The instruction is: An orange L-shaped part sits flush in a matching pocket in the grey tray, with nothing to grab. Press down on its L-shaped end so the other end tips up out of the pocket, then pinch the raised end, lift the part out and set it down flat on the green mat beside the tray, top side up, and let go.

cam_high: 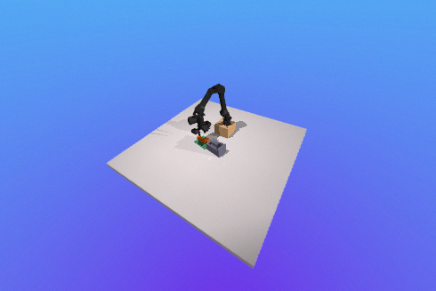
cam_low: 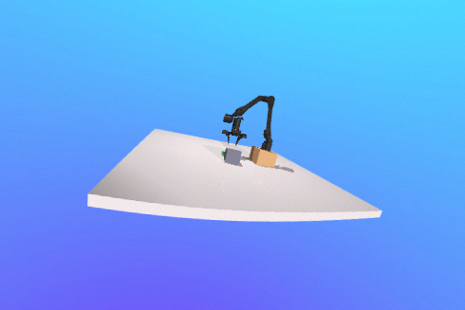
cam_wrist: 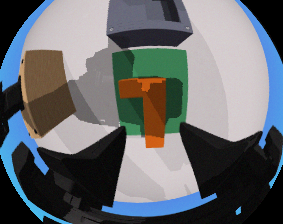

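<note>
Gripper (cam_wrist: 152, 137) spread apart, nothing between the fingers, poised above the green mat (cam_wrist: 174, 72). Orange L-shaped part (cam_wrist: 149, 106) lies flat on the mat, clear of both fingers. Grey tray (cam_wrist: 146, 12) just beyond the mat, pocket vacant. Tan block (cam_wrist: 44, 90) off to one side on the counter (cam_high: 231, 186).

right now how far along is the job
Done: the orange L-shaped part is out of the grey tray, whose pocket shows bare, and lies flat on the green mat. In hand: nothing; the tool is open, its fingers apart from the part. Left: only backing the arm away.
</note>
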Controlling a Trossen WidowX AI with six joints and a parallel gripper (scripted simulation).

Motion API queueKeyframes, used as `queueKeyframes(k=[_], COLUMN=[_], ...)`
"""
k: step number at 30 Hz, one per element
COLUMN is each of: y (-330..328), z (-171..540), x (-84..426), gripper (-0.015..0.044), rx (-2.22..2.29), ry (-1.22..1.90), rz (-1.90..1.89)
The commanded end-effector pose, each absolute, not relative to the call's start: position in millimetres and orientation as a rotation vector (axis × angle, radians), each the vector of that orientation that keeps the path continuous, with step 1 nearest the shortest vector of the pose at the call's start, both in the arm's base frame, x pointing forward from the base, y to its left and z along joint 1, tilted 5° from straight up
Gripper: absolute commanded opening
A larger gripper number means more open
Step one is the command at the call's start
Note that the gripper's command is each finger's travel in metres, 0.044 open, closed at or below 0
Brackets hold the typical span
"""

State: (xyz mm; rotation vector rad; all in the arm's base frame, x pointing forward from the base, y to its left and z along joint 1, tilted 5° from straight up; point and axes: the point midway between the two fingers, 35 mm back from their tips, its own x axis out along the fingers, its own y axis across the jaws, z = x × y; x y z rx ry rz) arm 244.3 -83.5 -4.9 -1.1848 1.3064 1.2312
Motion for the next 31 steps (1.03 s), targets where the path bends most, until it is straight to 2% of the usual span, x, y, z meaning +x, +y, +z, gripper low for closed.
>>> queueKeyframes(k=[1,2,6,31], y=[-84,-84,-81,-81], z=[27,39,80,75], x=[254,254,253,252], gripper=[0.0368,0.0394,0.0400,0.0400], rx=[-1.202,-1.202,-1.204,-1.200], ry=[1.295,1.295,1.295,1.296], rz=[1.209,1.210,1.211,1.224])
